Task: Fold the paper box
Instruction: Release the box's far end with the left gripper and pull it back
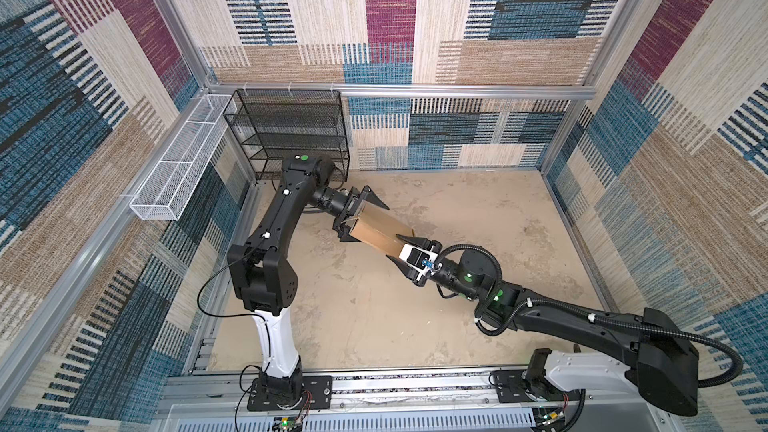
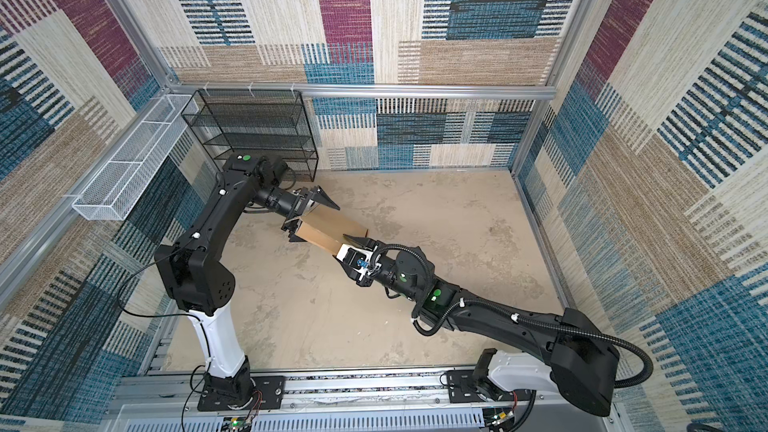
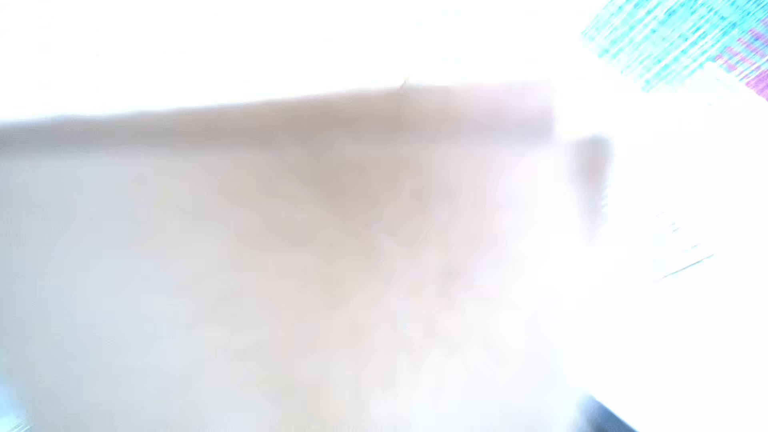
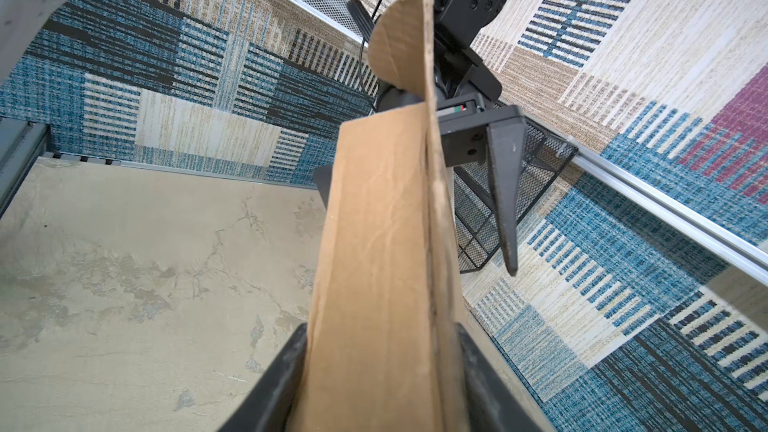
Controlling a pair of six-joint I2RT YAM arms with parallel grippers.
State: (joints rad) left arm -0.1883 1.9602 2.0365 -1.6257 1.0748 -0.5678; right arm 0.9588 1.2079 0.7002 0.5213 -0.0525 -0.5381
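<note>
The paper box (image 1: pixel 380 230) (image 2: pixel 328 230) is a brown cardboard piece folded narrow, held off the table between my two arms. My right gripper (image 1: pixel 397 249) (image 2: pixel 345 249) (image 4: pixel 381 328) is shut on its near end, with both black fingers pressed to its sides. My left gripper (image 1: pixel 361 218) (image 2: pixel 309 218) stands open around the far end. In the right wrist view one left finger (image 4: pixel 505 184) is clear of the cardboard edge. A rounded flap (image 4: pixel 399 43) sticks up at that far end. The left wrist view is washed out and shows only blurred cardboard (image 3: pixel 332 201).
A black mesh shelf (image 1: pixel 291 130) (image 2: pixel 253 130) stands at the back left, just behind the left arm. A white mesh basket (image 1: pixel 178 164) hangs on the left wall rail. The beige table (image 1: pixel 478 209) lies below, fenced by patterned walls.
</note>
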